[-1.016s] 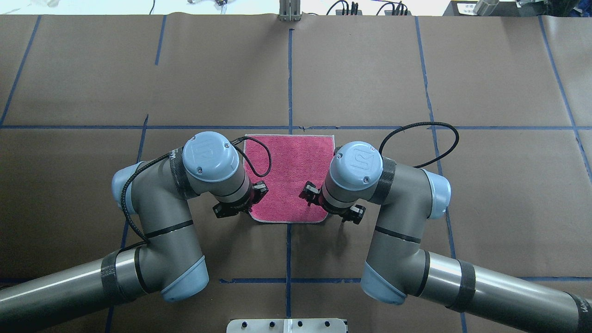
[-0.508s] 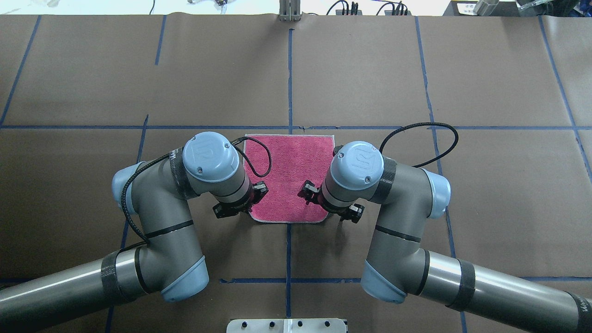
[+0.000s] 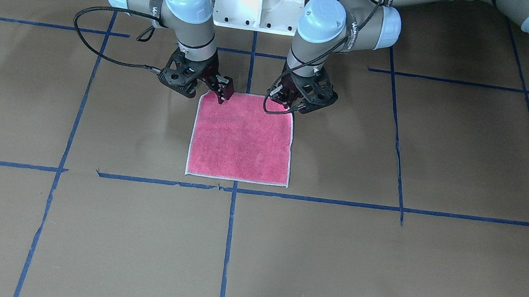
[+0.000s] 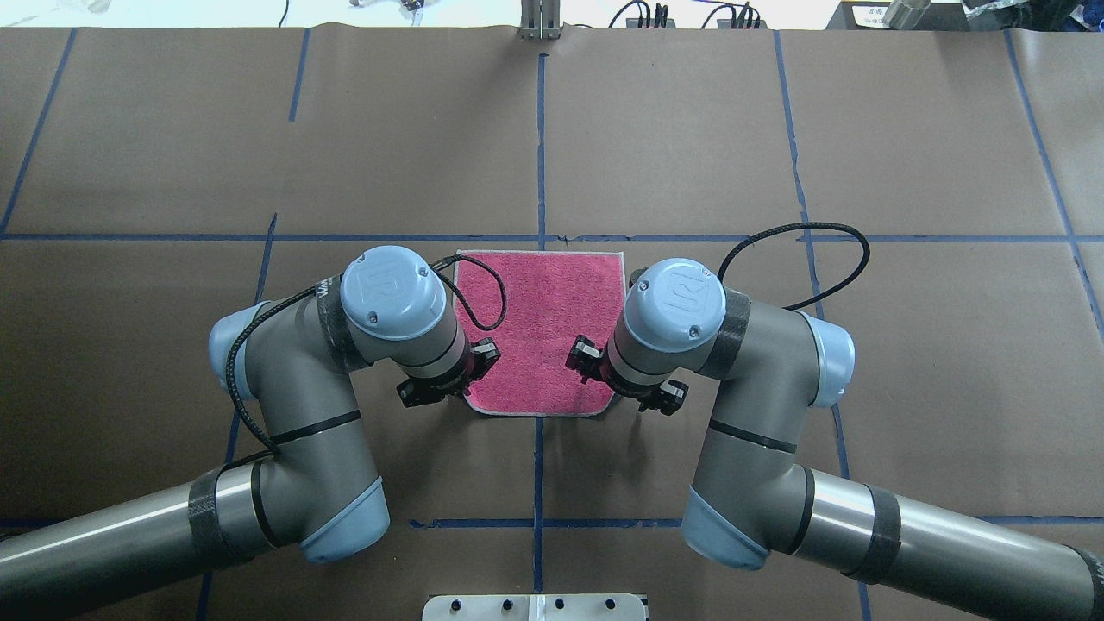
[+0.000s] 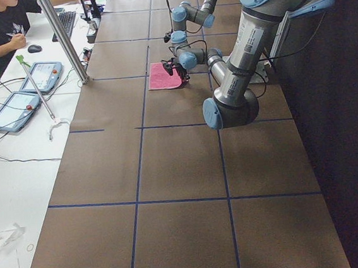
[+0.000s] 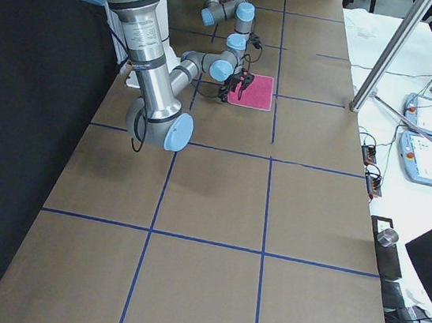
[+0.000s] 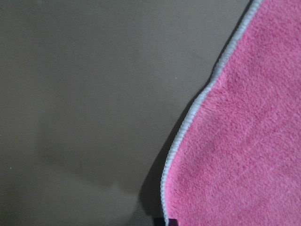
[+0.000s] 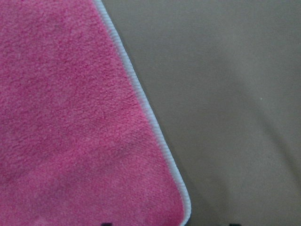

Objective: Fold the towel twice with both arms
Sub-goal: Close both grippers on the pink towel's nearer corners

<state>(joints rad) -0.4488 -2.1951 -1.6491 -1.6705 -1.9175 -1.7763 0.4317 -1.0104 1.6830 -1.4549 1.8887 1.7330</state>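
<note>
We read the overhead view from left to right.

1. The left arm (image 4: 293,388) comes in from the lower left. The left gripper (image 4: 450,373) points down at the near left corner of the towel (image 4: 539,319). Its jaws are shut. It holds the towel's edge. A black cable (image 4: 498,297) from this arm loops over the towel's left part.

2. The towel lies flat and unfolded, pink side up, across the centre tape line (image 4: 540,147). Its far edge is just beside the crosswise tape line. In the left wrist view the whitish stitched edge shows a slight kink near the corner.

3. The right gripper (image 4: 623,377) on the right arm (image 4: 759,405) straddles the near right corner. Its jaws are spread, one finger over the cloth and one outside it, and it grips nothing.
</note>
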